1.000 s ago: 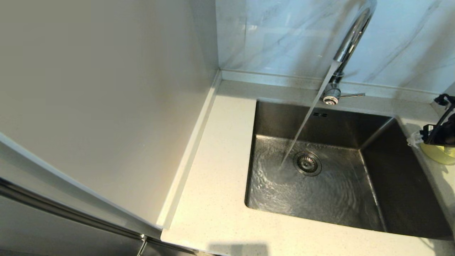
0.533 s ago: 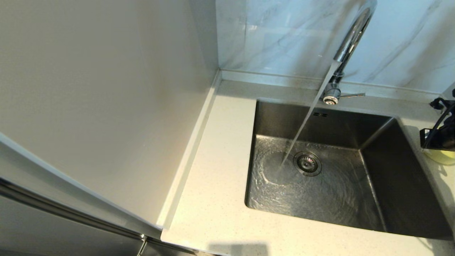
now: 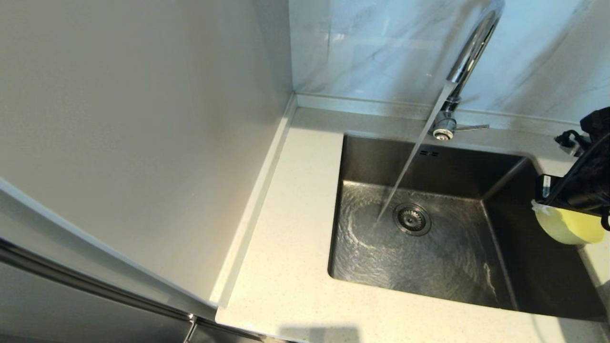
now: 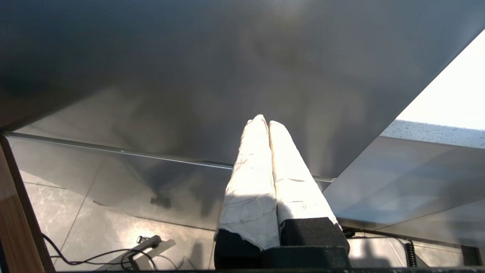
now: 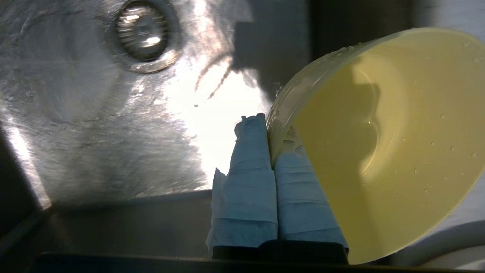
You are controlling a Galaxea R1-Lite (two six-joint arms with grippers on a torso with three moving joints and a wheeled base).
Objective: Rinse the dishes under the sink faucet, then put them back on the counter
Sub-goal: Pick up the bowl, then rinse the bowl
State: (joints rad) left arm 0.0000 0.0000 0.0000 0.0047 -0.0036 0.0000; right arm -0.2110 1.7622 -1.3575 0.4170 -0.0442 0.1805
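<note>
My right gripper [image 5: 269,125] is shut on the rim of the pastel-yellow bowl [image 5: 382,144], which is tilted and wet with droplets. In the head view the bowl [image 3: 567,224] hangs at the right edge of the sink [image 3: 429,157], above its right wall. The chrome faucet [image 3: 469,52] runs a slanted stream of water onto the basin floor beside the drain strainer [image 3: 411,219]; the strainer [image 5: 142,32] also shows in the right wrist view. My left gripper [image 4: 265,123] is shut and empty, parked low beside a cabinet. Part of the plate shows at the bottom right corner of the right wrist view; the chopsticks are out of view.
The off-white speckled counter [image 3: 295,247] runs left of and in front of the sink. A tall pale cabinet panel [image 3: 133,143] bounds the counter's left side, and the marble wall [image 3: 371,47] stands behind. Water ripples across the basin floor.
My right gripper has lifted the yellow bowl off the counter at the right and carried it leftward over the sink's right edge. The water keeps running.
</note>
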